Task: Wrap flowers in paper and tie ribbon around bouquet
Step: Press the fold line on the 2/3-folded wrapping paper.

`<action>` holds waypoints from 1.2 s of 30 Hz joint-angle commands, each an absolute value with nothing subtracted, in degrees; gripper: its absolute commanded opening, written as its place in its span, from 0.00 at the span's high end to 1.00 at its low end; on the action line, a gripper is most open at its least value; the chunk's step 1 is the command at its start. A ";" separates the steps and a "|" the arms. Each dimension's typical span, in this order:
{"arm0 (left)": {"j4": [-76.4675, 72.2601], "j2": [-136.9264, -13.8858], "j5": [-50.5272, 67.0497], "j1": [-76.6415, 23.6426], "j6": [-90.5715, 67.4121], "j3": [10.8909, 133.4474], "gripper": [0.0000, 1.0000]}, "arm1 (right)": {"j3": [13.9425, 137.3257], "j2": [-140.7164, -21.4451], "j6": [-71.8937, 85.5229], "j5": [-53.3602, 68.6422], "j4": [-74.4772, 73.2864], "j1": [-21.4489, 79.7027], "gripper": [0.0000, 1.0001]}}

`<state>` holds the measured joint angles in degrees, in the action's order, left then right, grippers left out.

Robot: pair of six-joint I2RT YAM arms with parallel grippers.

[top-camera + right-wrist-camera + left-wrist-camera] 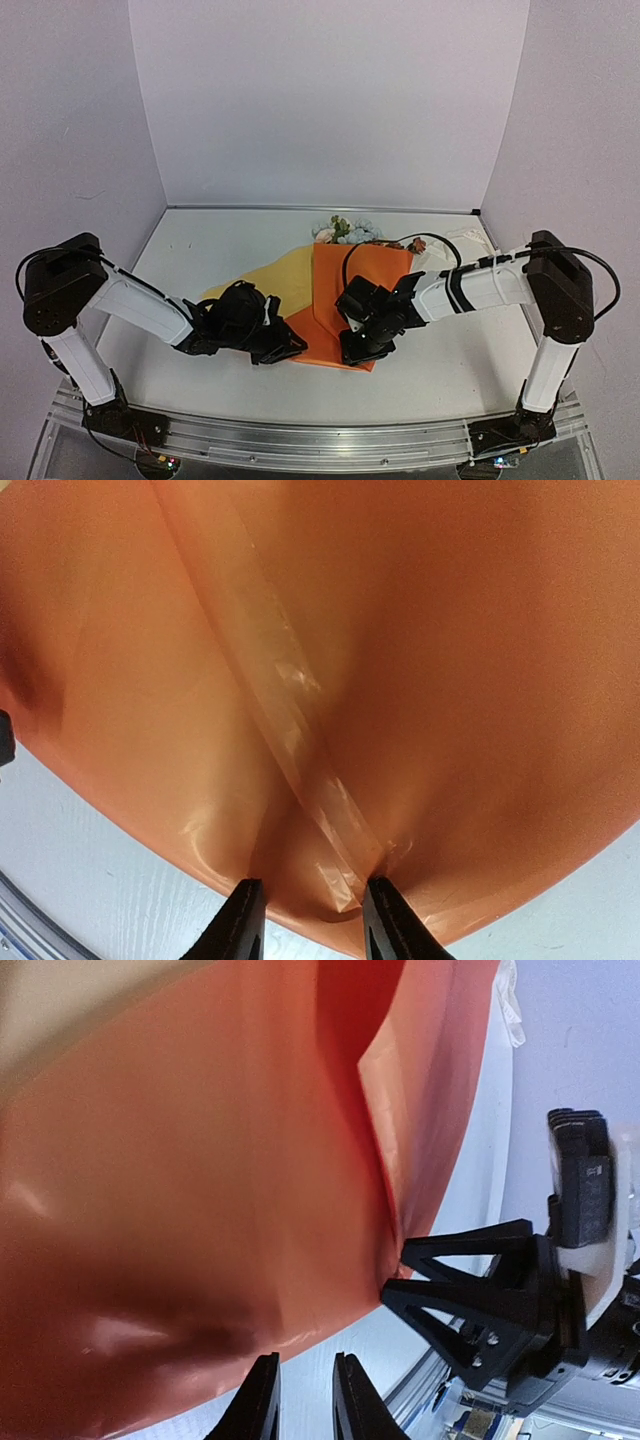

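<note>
The paper (355, 275) lies mid-bench, its glossy orange face folded over towards the right and the yellow face showing to the left. At its far edge the flowers (345, 230) poke out – pale blooms with a little green, resting on the bench (200, 260) near the back wall. A cream-white strip, probably the ribbon (468, 240), lies just to the right of the blooms, apart from both arms. The right gripper (358, 350) is down at the near edge of the orange sheet; in its wrist view a raised crease of the paper runs straight in between its jaws, and the left wrist view shows the sheet drawn to a point between those two fingertips, but the jaws stand open around that fold, not yet pinching it. The left gripper (305, 1365) sits low at the paper's near left edge – its jaws stand only narrowly apart, with bare bench showing in the gap and nothing held.
</note>
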<state>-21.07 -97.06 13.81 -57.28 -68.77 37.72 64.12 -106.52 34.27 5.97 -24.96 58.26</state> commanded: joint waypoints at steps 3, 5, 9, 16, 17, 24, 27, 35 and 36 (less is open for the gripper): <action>-25.32 -95.60 15.82 -56.98 -67.85 30.85 0.79 | 64.85 -107.90 35.16 2.66 -26.54 58.70 0.64; -26.53 -95.44 15.02 -56.77 -68.57 28.56 0.80 | 64.80 -108.08 35.30 2.43 -26.54 58.78 0.64; -29.00 -94.02 12.65 -56.54 -70.84 24.23 0.79 | 64.60 -108.28 35.55 2.14 -26.60 59.07 0.64; -26.54 -88.53 12.60 -56.24 -68.16 25.35 0.80 | 63.65 -108.34 35.77 1.88 -26.61 59.19 0.64; -25.37 -87.44 13.11 -56.42 -67.32 26.29 0.80 | 63.67 -108.39 35.77 1.96 -26.60 59.18 0.64; -19.87 -82.60 13.01 -57.29 -65.19 30.09 0.78 | 63.73 -108.70 35.76 1.85 -26.62 59.20 0.64; -21.61 -86.40 13.11 -56.79 -63.84 31.85 0.77 | 63.89 -108.89 35.93 1.85 -26.63 59.21 0.64; -29.76 -96.09 15.50 -56.03 -63.85 31.85 0.80 | 64.11 -109.18 36.28 1.81 -26.63 59.66 0.64; -30.34 -96.18 15.20 -55.74 -64.13 30.96 0.80 | 64.15 -109.28 36.30 1.84 -26.63 59.69 0.65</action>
<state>-25.36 -95.21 14.89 -56.51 -64.95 31.75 64.07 -107.20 35.81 3.29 -25.10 59.20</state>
